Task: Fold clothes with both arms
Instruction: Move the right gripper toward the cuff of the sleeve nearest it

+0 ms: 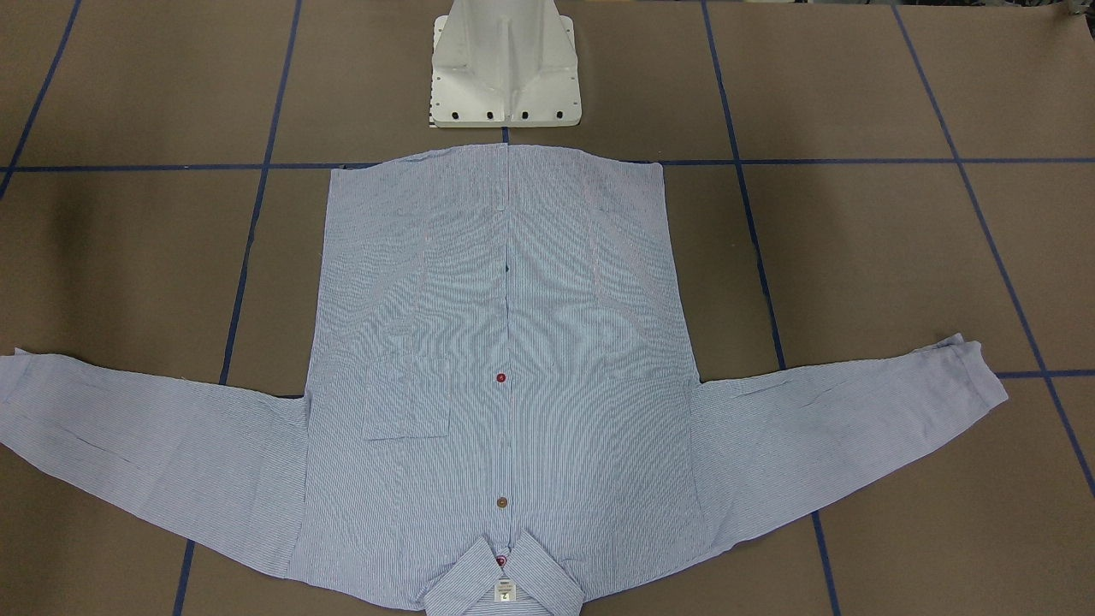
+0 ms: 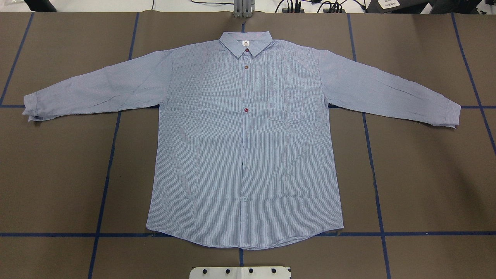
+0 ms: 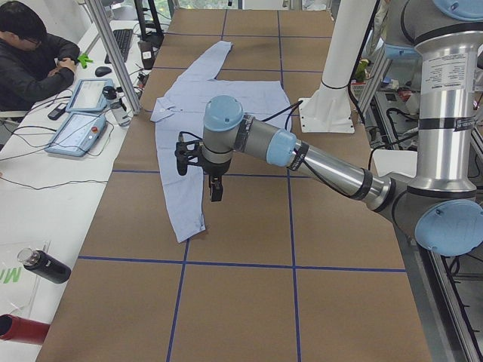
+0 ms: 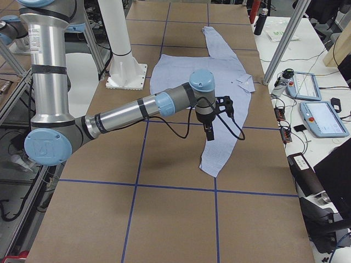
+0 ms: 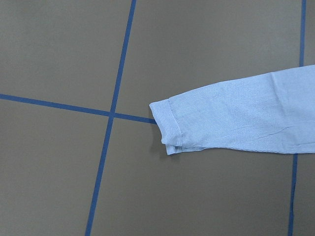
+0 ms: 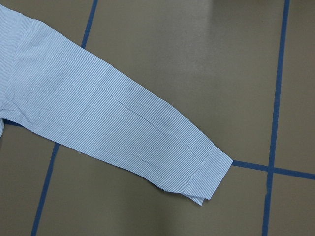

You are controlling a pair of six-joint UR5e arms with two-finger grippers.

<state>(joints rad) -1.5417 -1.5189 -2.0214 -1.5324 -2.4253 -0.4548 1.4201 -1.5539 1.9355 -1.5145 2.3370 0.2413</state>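
Now, shirt [image 2: 244, 155] spread flat, jaws above sleeves [image 5: 236, 115]

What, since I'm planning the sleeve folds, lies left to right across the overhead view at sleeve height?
Shirt parts: one cuff, its sleeve, middle red button, chest pocket, other sleeve, other cuff.

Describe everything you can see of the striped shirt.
The shirt is light blue-and-white fine-striped, woven-looking cloth, buttoned, lying flat front-up on the brown table, unfolded. Its collar lies farthest from the white base, hem near it; both long sleeves spread outward. It has a chest pocket, red and brown buttons, white neck label. Only the table touches it.
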